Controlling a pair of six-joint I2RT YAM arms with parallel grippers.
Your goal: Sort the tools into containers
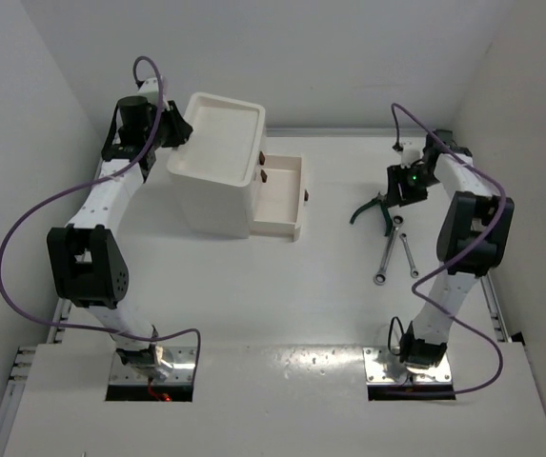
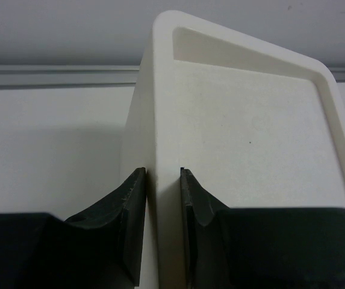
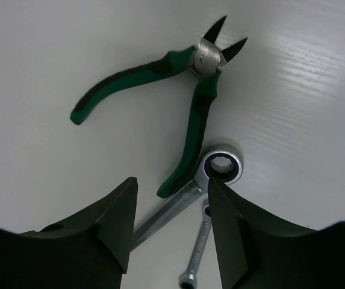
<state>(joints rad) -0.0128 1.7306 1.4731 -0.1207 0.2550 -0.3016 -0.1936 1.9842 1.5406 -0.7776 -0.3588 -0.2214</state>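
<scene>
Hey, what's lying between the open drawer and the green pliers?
Nothing. The top view shows only bare table between the drawer and the pliers.

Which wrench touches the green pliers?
The longer wrench: its ring end meets a handle of the pliers; the shorter wrench lies clear of them.

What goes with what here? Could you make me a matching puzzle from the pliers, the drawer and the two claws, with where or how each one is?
Things:
1. green-handled pliers
2. drawer
3. left gripper
4. right gripper

States:
A. pulled out of the white cabinet
B. open, above a silver wrench
C. lying on the table, handles spread
D. clamped on the cabinet's top rim

Pairs: 1-C, 2-A, 3-D, 4-B.
</scene>
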